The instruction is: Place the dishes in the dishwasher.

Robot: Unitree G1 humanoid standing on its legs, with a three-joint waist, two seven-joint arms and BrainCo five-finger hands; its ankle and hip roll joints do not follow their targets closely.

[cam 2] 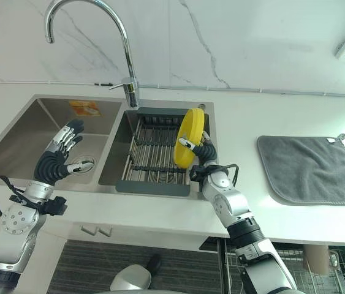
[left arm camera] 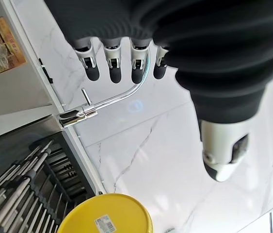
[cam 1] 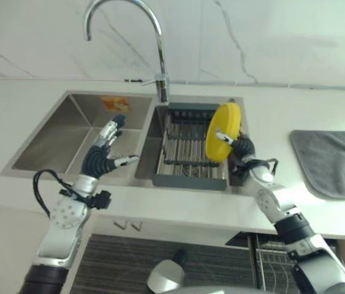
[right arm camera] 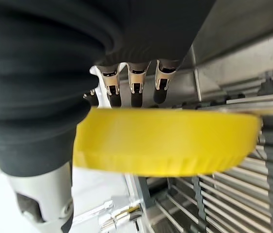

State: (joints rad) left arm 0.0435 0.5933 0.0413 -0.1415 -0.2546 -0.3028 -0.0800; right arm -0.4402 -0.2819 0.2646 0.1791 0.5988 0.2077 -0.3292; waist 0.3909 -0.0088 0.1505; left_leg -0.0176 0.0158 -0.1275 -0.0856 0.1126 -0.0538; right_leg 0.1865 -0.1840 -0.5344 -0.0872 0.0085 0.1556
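Observation:
A round yellow plate stands on edge above the right end of the dark dish rack in the right sink basin. My right hand is open around it, thumb on one face and fingers on the other, as the yellow plate shows edge-on in the right wrist view. My left hand hovers over the left sink basin with straight fingers and holds nothing.
A tall chrome faucet rises behind the divider between the basins. A grey drying mat lies on the white counter at the right. An orange sticker marks the left basin's back wall. A wire rack shows below the counter, lower right.

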